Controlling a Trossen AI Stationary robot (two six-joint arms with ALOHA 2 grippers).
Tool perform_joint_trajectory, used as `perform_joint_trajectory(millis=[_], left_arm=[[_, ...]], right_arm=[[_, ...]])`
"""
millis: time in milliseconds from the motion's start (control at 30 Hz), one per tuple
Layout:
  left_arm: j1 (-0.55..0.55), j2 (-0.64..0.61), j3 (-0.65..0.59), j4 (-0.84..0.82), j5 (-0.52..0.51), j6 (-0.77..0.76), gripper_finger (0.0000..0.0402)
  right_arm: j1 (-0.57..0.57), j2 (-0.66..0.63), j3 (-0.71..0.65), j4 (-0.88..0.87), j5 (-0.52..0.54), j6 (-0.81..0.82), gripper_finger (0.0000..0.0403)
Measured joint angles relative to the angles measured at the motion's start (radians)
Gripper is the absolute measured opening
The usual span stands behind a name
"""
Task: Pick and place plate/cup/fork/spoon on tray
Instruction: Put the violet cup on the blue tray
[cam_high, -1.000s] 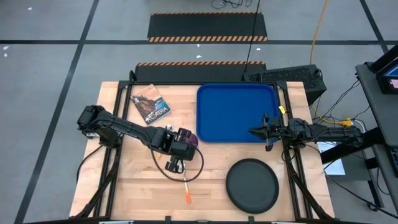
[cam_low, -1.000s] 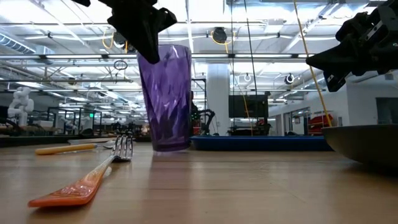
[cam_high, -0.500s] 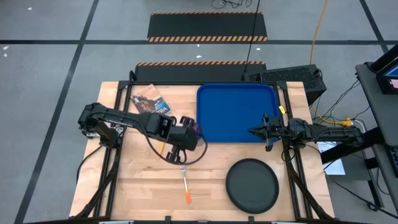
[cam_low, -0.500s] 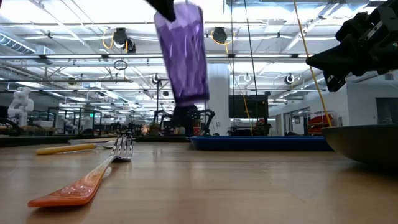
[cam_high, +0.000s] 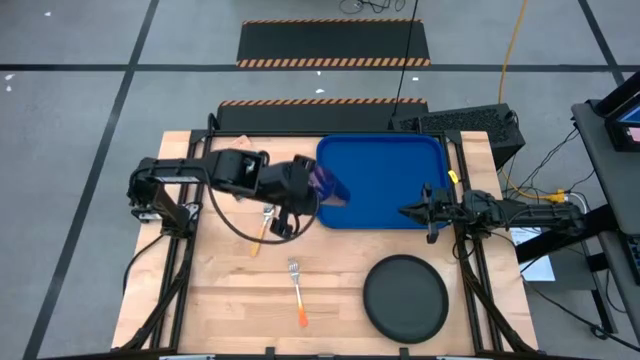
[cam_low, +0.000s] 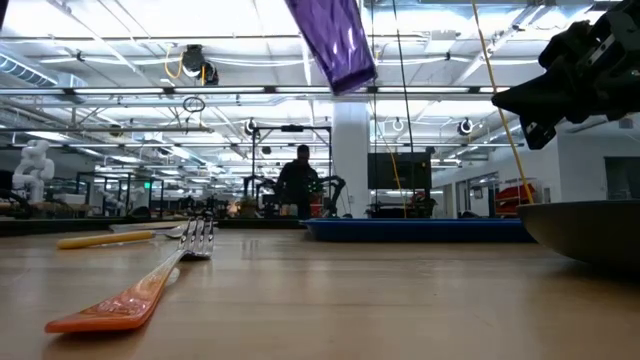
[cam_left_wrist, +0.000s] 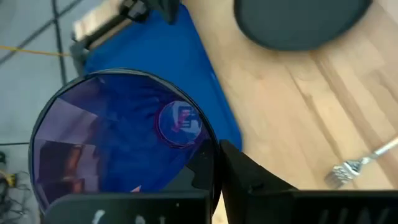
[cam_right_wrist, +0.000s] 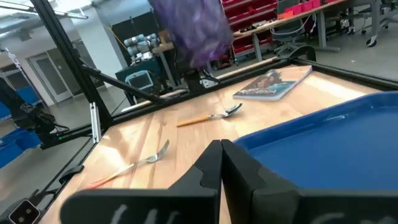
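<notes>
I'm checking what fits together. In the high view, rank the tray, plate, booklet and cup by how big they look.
1. tray
2. plate
3. The booklet is partly hidden under the left arm, and the cup is lifted and tilted in the left gripper, so their order is unsure.

Looks like a big robotics lab or industrial workshop: long ceiling light strips (cam_low: 120, 95) overhead, hazard-striped floor mats (cam_high: 335, 43), red parts bins (cam_right_wrist: 261, 22) on shelving, other robot arms (cam_right_wrist: 144, 43) on benches, possibly a person (cam_low: 298, 180) standing far back.
</notes>
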Motion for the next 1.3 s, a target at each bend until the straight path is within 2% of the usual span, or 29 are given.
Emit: perform_joint_trajectory(millis=[200, 367, 467, 567, 767, 867, 967, 1100, 1300], left_arm=[[0.052, 0.001, -0.002, 0.052, 0.019, 0.068, 0.0021], [0.064, 0.045, -0.008, 0.094, 0.031, 0.102, 0.0008], [0.058, 0.074, -0.009, 0.111, 0.034, 0.13, 0.0012], [0.053, 0.107, -0.009, 0.117, 0.034, 0.187, 0.0024], [0.054, 0.173, -0.009, 0.132, 0.038, 0.23, 0.0012], [0.054, 0.19, -0.009, 0.133, 0.037, 0.232, 0.0008], [0.053, 0.199, -0.009, 0.129, 0.032, 0.231, 0.0021], [0.05, 0.197, -0.009, 0.124, 0.025, 0.225, 0.0024], [0.045, 0.197, -0.009, 0.113, 0.004, 0.225, 0.001]], right_arm=[[0.0, 0.036, 0.0, 0.017, 0.001, 0.084, 0.0], [0.022, 0.094, 0.049, 0.084, -0.002, 0.107, 0.0002], [0.07, 0.192, 0.191, 0.065, 0.046, 0.052, 0.0014], [0.134, 0.341, 0.37, 0.027, 0.108, -0.068, 0.0032], [0.2, 0.744, 0.773, -0.231, 0.246, -0.334, 0.0077], [0.2, 0.946, 0.982, -0.426, 0.3, -0.405, 0.0097], [0.202, 1.11, 1.149, -0.58, 0.343, -0.435, 0.0113], [0.203, 1.225, 1.291, -0.686, 0.344, -0.465, 0.0128], [0.216, 1.266, 1.313, -0.696, 0.357, -0.498, 0.0134]])
